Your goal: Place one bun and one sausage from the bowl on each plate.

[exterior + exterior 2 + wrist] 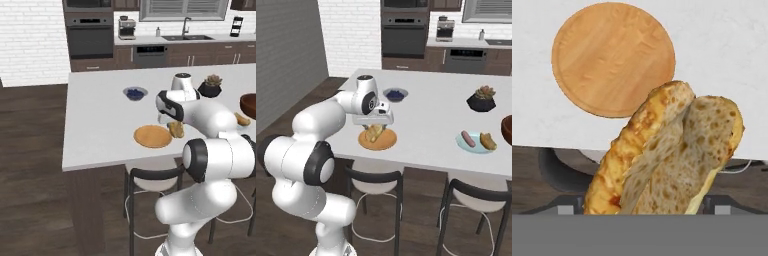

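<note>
- Golden-brown split bun [672, 155] sits pinched in the gripper [375, 131], hanging over the near edge of the round orange-tan wooden plate [150, 137].
- Released here, it may tip off the rim onto the white counter [100, 120].

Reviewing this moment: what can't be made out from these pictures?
- Jaws' grip: how firm, unclear.
- Brown bowl: cut by the frame edge in both base views, contents unseen.
- Pale-blue plate: hidden by the arm in the left base view.
- Bun over the wooden plate: whether touching, unclear.
</note>
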### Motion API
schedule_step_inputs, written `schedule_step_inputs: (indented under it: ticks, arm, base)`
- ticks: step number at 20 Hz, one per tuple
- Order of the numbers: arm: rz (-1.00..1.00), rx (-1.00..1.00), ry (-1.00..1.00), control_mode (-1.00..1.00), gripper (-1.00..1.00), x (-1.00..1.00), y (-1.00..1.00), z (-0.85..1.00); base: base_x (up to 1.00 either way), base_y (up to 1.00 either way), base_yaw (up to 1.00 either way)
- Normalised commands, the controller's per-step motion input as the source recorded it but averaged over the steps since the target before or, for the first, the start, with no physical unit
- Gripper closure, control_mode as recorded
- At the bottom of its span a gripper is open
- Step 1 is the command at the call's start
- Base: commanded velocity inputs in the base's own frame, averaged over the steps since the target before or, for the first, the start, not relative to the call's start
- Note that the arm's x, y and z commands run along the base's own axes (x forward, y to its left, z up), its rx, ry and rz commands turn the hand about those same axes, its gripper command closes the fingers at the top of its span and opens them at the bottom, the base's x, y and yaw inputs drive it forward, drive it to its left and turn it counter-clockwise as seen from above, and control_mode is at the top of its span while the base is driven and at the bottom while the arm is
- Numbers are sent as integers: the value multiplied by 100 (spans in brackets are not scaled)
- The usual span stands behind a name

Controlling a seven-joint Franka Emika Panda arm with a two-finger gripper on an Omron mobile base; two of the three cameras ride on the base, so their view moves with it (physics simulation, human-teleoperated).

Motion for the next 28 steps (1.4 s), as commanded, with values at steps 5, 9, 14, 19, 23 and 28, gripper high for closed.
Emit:
schedule_step_inputs:
  ticks: [5, 9, 14, 19, 23, 28]
  arm:
    - [0, 0, 0, 100, 100, 0, 0, 0]
    - [0, 0, 0, 100, 100, 0, 0, 0]
    - [0, 0, 0, 100, 100, 0, 0, 0]
    - [4, 2, 0, -100, 100, 53, -11, -21]
    - [9, 0, 0, -100, 100, 24, -4, -87]
    - [9, 0, 0, -100, 100, 23, 0, -81]
  base:
    - [49, 0, 0]
    - [44, -1, 1]
    - [36, -7, 2]
    - [0, 0, 0]
    - [0, 0, 0]
    - [0, 0, 0]
